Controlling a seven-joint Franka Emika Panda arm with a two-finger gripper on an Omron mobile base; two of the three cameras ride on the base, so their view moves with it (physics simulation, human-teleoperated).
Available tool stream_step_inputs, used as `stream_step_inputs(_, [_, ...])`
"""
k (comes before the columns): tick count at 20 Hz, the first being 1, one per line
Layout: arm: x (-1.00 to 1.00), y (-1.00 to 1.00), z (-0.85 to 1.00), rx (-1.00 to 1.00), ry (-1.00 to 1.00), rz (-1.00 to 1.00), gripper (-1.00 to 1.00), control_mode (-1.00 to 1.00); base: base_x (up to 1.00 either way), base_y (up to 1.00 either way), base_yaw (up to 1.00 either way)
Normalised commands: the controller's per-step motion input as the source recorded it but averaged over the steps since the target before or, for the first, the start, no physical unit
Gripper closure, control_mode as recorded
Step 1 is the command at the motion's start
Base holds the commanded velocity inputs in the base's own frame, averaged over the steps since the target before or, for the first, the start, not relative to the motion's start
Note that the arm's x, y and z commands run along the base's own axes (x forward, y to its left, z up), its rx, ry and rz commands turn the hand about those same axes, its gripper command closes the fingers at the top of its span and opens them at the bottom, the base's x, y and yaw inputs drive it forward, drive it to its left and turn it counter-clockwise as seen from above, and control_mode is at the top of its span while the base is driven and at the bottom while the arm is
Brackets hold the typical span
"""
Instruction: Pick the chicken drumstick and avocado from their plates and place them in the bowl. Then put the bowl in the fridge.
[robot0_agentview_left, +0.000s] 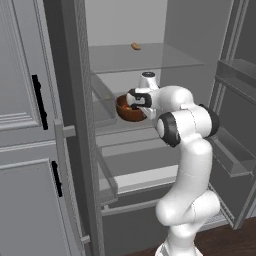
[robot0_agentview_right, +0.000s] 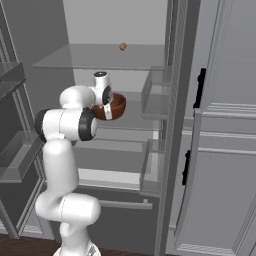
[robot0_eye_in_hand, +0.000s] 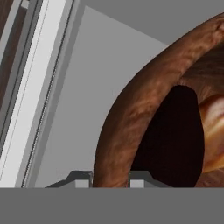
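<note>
Two dark fingertips of the gripper (robot0_eye_in_hand: 111, 178) pinched the rim of the bowl (robot0_eye_in_hand: 131, 113), one on each side. The bowl was held inside the open fridge (robot0_agentview_left: 150, 60), above a middle shelf. The avocado (robot0_eye_in_hand: 175, 135) and chicken drumstick (robot0_eye_in_hand: 214, 127) lay inside the bowl.

Dark brown wood floor (robot0_agentview_left: 227, 242) along the bottom edge. Above it, open fridge (robot0_agentview_left: 125, 22) with pale grey back wall, glass shelves (robot0_agentview_left: 150, 59) and clear door bins (robot0_agentview_left: 235, 75). Panelled grey doors (robot0_agentview_left: 17, 65) with black bar handles (robot0_agentview_left: 39, 102) at far left. Flat, even light.
</note>
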Motion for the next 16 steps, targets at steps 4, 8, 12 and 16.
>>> stream_step_inputs(4, [0.29,0.21,-0.46,0.00,0.00,0.00,1.00,-1.00,0.00,0.00,0.00])
stream_step_inputs(8, [0.31,0.32,-0.34,0.00,0.00,0.00,-1.00,-1.00,0.00,0.00,0.00])
stream_step_inputs(12, [-0.09,0.06,-0.26,0.00,0.00,0.00,-1.00,-1.00,0.00,0.00,0.00])
stream_step_inputs(16, [-0.24,0.00,-0.12,0.00,0.00,0.00,-1.00,-1.00,0.00,0.00,0.00])
